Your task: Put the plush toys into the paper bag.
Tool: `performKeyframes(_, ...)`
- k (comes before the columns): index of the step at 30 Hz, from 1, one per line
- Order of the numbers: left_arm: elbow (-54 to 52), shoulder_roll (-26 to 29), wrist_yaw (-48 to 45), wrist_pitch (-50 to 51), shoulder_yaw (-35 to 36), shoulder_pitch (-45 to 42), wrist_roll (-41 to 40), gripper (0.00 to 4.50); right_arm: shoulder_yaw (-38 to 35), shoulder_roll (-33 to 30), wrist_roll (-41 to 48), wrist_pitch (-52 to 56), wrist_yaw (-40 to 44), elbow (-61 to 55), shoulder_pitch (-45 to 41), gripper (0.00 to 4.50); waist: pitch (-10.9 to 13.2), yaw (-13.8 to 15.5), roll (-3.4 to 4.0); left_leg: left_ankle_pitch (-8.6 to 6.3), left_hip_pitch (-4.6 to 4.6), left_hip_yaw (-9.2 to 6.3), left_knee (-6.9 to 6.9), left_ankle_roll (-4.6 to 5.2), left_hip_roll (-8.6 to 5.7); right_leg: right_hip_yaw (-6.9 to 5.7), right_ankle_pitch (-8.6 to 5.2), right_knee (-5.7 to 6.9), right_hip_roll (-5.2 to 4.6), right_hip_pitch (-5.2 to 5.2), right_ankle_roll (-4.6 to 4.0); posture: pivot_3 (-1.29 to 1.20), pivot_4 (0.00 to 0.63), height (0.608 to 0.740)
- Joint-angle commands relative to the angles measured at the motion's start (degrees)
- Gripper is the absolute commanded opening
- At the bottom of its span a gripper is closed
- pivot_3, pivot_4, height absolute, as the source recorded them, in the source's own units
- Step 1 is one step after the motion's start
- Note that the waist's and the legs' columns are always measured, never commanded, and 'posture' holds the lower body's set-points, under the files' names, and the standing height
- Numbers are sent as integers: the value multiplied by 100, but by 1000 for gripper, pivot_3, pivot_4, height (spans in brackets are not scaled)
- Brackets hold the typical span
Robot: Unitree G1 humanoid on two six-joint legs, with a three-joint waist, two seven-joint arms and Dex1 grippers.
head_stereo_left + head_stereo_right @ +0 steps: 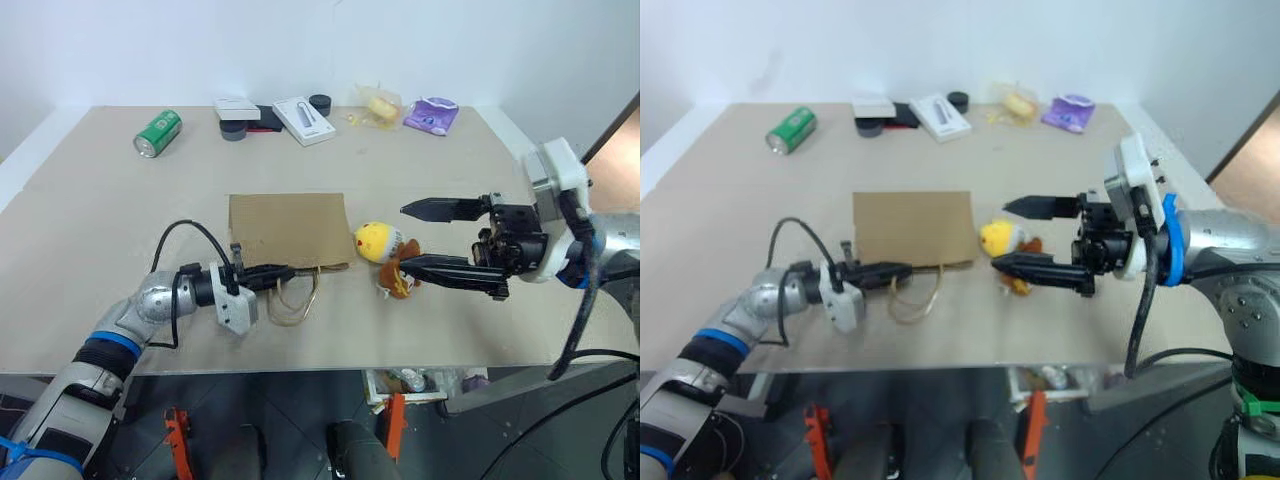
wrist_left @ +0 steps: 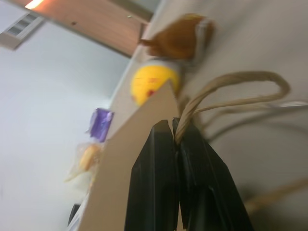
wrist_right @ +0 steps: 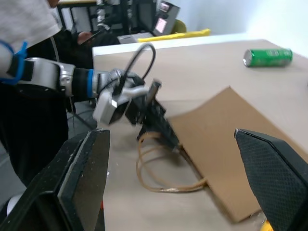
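Note:
The brown paper bag (image 1: 287, 228) lies flat on the table with its twine handles (image 1: 292, 300) spilling toward the front edge. My left gripper (image 1: 285, 270) is shut on a handle (image 2: 226, 82) right at the bag's mouth edge. Just right of the bag sits the round yellow plush toy (image 1: 375, 240), and the brown plush toy (image 1: 398, 283) lies against its front side. My right gripper (image 1: 403, 238) is open wide and level, pointing left, with one finger behind the toys and one over the brown toy; it holds nothing.
Along the table's back edge are a green can (image 1: 157, 133), a white box (image 1: 303, 120), dark round items (image 1: 233, 130), a yellow item in a clear wrapper (image 1: 378, 105) and a purple packet (image 1: 431, 115). The front edge of the table (image 1: 320, 365) runs well to the near side of both grippers.

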Motion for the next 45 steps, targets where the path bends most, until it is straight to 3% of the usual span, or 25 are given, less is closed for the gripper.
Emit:
performKeyframes(1,-1115,-156,-122,1241,397,185,-1232,118,350,671,-298,-49,-980,-323,390,4500,-2,-3,-4,0,1,-1,0,0,2,0,0,0,3,1,1,0,150,740)
performKeyframes(4,-1913,-226,-164,1990,551,391,-1580,118,786,1393,-831,-109,-1859,-279,638,4500,-2,-31,-3,0,-2,-8,2,0,5,1,2,3,14,-1,4,0,150,740)
performKeyframes(7,-2419,-315,-148,2522,695,571,-1676,0,1205,1986,-1424,-239,-2507,-101,776,3690,-2,-47,-2,1,-1,-13,2,1,3,4,3,4,19,-1,3,0,150,740)
performKeyframes(14,-2901,-525,-203,3169,944,813,-1686,0,1836,3067,-2248,-619,-3127,597,556,158,-4,-87,-5,2,0,-17,7,3,0,8,3,4,22,4,3,0,150,740)
performKeyframes(24,-3131,-840,-74,3692,1265,904,-1752,0,2278,4593,-3537,-902,-4360,2286,-124,69,-5,-128,-6,4,-4,-26,2,5,3,9,3,3,33,1,1,0,150,740)
performKeyframes(33,-3769,-1346,671,4655,2011,510,-2128,0,2298,4755,-4121,-362,-4826,2489,-97,69,-19,-123,-27,6,-5,-36,5,9,-1,4,4,2,30,8,4,0,150,740)
performKeyframes(40,-4207,-1458,801,4961,2094,292,-2128,0,2245,4837,-4152,-219,-4784,2413,-111,69,-21,-130,-29,6,2,-36,5,9,-2,5,4,2,31,15,4,0,150,740)
performKeyframes(45,-4116,-1466,718,4981,2044,608,-2020,0,2247,4882,-4101,-588,-4597,2267,-118,69,-21,-134,-29,6,3,-37,2,9,-1,5,3,2,34,13,2,0,150,740)
